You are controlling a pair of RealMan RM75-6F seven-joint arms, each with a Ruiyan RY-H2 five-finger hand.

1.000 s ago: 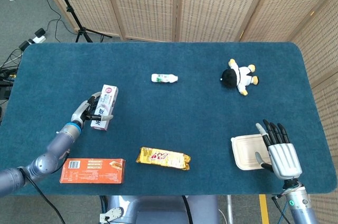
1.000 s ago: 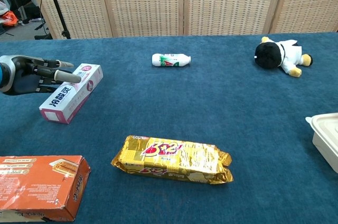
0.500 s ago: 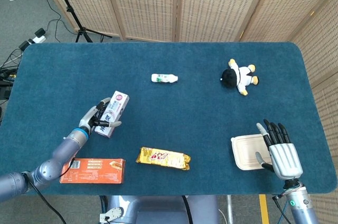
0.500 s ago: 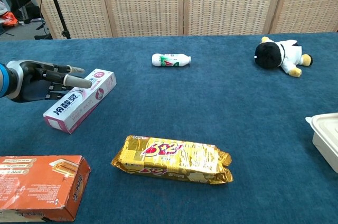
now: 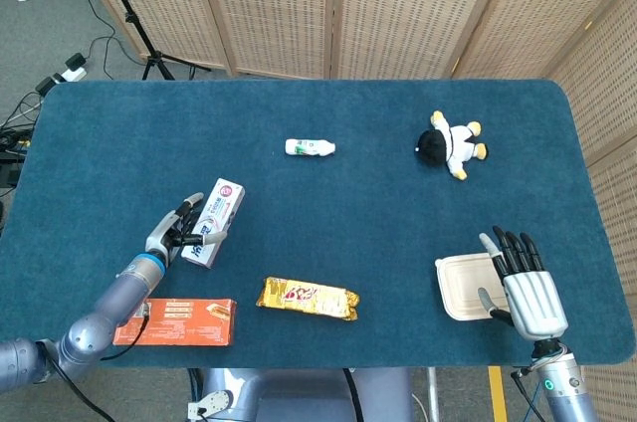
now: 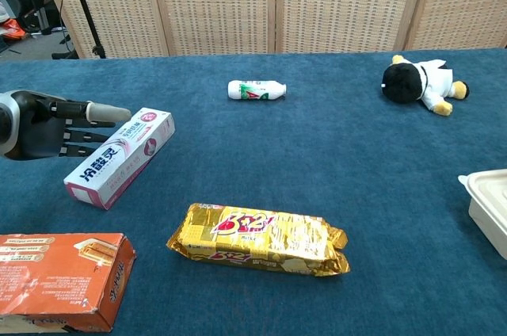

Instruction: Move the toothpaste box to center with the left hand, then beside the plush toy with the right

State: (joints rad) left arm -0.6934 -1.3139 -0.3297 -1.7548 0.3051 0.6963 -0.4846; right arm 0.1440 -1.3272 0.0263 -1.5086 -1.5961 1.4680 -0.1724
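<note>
Since a second ago the toothpaste box (image 5: 213,223) has slid a little toward the middle of the table (image 5: 328,203) and turned, its far end now angled to the right. It lies flat on the blue cloth in the left half, still well short of centre. The left hand (image 5: 171,234) sits against the box's left long side. From the chest view its fingers (image 6: 101,112) reach out along the box's upper edge, but they are open and do not clamp it.

Cardboard like this should be light and stiff, though the walls would dent if squeezed hard. I judge the best hold is across the two long sides near the middle, so that it does not swing. The box is long and narrow, white on top with pink sides and ends, and carries dark lettering.

An orange carton (image 6: 57,279) lies at the near left corner and a gold snack packet (image 6: 258,238) near the front edge. A small white bottle (image 5: 310,147) lies on its side beyond the centre. The plush toy (image 5: 451,143) lies toward the far right corner. The right hand (image 5: 526,283) rests empty with fingers spread near the right front corner, just beside a white lidded container (image 5: 466,284).
</note>
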